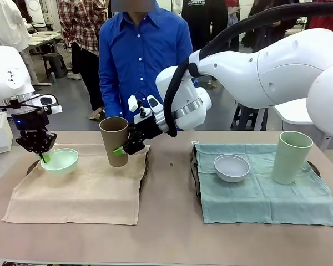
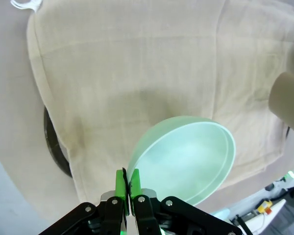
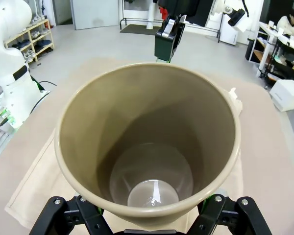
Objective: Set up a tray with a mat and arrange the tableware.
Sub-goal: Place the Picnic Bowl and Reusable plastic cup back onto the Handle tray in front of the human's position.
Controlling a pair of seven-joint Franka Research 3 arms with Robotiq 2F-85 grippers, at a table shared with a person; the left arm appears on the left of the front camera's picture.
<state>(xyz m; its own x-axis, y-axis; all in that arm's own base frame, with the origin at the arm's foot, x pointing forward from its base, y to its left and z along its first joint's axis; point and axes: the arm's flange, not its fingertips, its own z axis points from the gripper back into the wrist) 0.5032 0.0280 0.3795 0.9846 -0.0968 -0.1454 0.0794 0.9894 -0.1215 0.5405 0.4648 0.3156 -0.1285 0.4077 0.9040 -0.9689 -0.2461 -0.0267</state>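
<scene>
The left claw (image 1: 44, 157) pinches the rim of the mint green bowl (image 1: 60, 161). Its two green pads (image 2: 120, 186) are squeezed tight on the thin edge. The bowl is tipped up a bit and sits over the back left part of the tan mat (image 1: 80, 188). A dark tray edge (image 2: 54, 147) peeks out from under that mat.

The right claw (image 1: 124, 148) reaches across the middle and holds the tan brown cup (image 1: 115, 141). Its fingers are spread wide around the cup's side. The cup leans a little and is at the back edge of the tan mat, near the mat's right corner. From the right wrist I look straight down into the cup (image 3: 149, 142), and it has nothing in it.

On the other side of the surface (image 1: 166, 244) lies a green mat (image 1: 261, 194). The pale grey-blue bowl (image 1: 231, 167) sits on it, near the left. The pale green cup (image 1: 290, 157) stands up straight on it, toward the right.

A person in a blue shirt (image 1: 141, 55) stands at the far side of the surface.
</scene>
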